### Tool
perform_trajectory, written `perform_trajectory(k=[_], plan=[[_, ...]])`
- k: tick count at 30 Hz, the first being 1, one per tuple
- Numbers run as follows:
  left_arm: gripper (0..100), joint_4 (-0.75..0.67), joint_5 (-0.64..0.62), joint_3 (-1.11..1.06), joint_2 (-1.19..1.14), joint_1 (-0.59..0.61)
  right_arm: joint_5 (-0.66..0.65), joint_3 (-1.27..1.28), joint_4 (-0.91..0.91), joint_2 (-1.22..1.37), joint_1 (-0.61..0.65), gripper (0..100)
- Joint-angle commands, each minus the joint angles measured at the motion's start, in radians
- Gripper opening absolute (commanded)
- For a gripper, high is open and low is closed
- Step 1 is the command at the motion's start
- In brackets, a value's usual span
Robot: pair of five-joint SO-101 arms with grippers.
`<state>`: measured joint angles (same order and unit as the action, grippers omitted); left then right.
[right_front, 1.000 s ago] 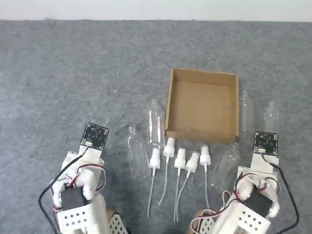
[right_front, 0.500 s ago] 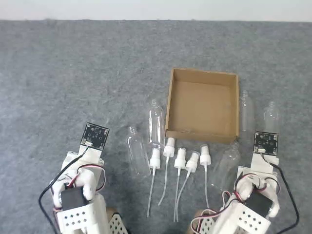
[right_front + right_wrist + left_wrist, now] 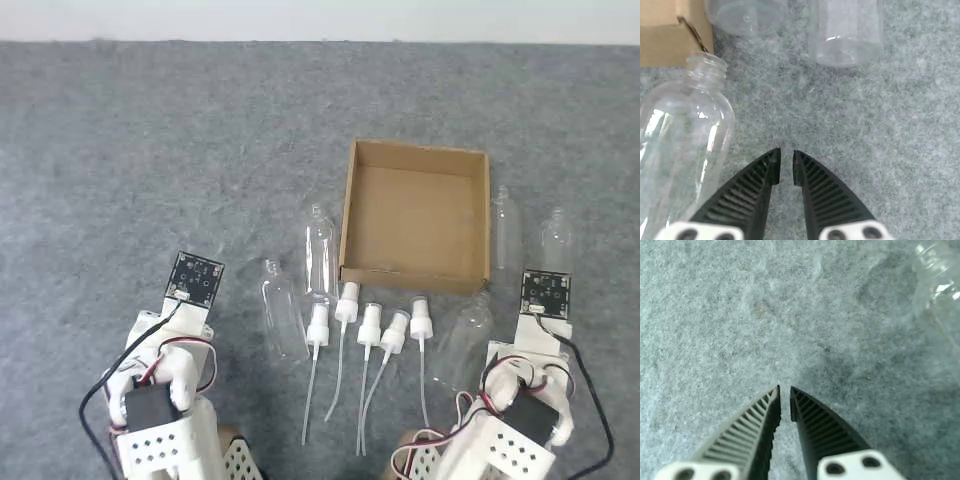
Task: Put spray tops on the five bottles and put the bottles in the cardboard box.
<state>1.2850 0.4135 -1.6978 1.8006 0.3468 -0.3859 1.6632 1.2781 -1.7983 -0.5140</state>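
Observation:
Several clear bottles lie uncapped on the grey carpet: one (image 3: 283,312) and another (image 3: 320,252) left of the cardboard box (image 3: 347,215), the others (image 3: 505,228) (image 3: 556,240) (image 3: 465,338) to its right. Several white spray tops (image 3: 370,325) with long tubes lie in a row in front of the box. The box holds nothing. My left gripper (image 3: 785,388) is shut over bare carpet, with a bottle (image 3: 940,275) off to one side. My right gripper (image 3: 786,151) is shut beside a bottle (image 3: 682,125), facing two bottle bases (image 3: 847,30) and the box corner (image 3: 665,30).
Both arm bases stand at the near edge, the left arm (image 3: 160,390) and the right arm (image 3: 525,400). Open carpet stretches to the left of and behind the box. The spray tubes trail toward the near edge between the arms.

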Motion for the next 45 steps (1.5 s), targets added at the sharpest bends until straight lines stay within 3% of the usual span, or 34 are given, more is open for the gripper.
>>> perform_trajectory(k=[1, 14, 19, 23, 27, 31, 37, 45], plan=[[3, 0.003, 0.011, 0.013, 0.025, -0.003, -0.009, 0.021, -0.01, -0.015, -0.005, 0.6], [3, 0.003, 0.006, 0.015, 0.023, -0.015, -0.008, 0.021, -0.021, -0.016, -0.004, 0.6], [3, 0.002, 0.006, 0.015, 0.023, -0.101, -0.012, 0.008, -0.2, -0.016, -0.041, 0.6], [3, 0.002, 0.009, 0.015, 0.023, -0.146, -0.02, -0.129, -0.211, -0.018, -0.085, 0.6], [3, 0.0, 0.011, 0.013, 0.021, -0.144, -0.146, -0.333, -0.206, -0.015, -0.076, 0.6], [3, 0.0, 0.012, 0.013, 0.021, -0.144, -0.109, -0.488, -0.185, 0.018, -0.061, 1.1], [3, 0.0, 0.012, 0.013, 0.021, -0.144, -0.115, -0.698, -0.209, 0.346, -0.065, 21.0], [3, 0.0, 0.012, 0.013, 0.021, -0.144, -0.126, -1.138, -0.203, 1.118, -0.058, 23.7]])
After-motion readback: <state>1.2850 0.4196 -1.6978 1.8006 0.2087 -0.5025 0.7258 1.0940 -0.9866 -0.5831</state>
